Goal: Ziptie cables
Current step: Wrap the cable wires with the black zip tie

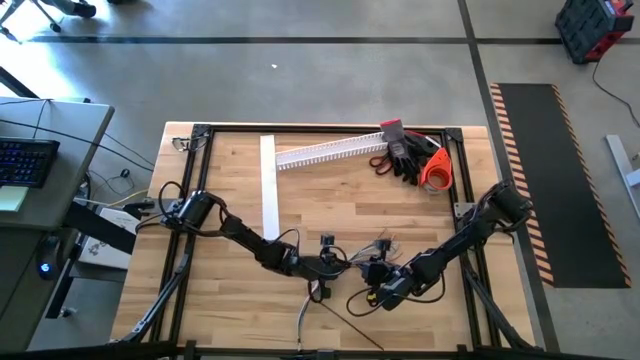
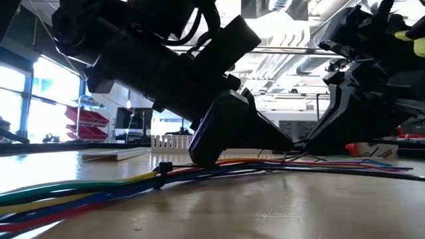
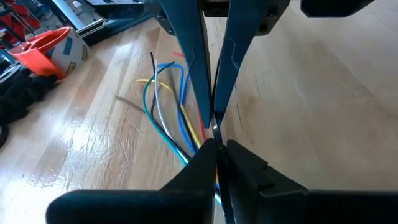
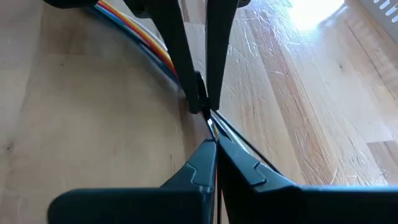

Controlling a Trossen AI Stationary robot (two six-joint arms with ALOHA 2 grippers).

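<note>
The left end effector is pinched narrow on the cables; its dark fingers hide the exact point of grip. The right end effector is likewise closed to a slit on the same bundle, right where a black ziptie wraps it, though which of the two it actually clamps is hard to make out. From above, both end effectors meet near the table's front middle, and the arms cover most of the bundle; only loops and a pale end at the front edge show. At table height the cables run flat across the wood, bound by a ziptie. Farther back on the table lie a flat white strip, a white slotted channel, black gloves and an orange tape roll, well apart from the work.
</note>
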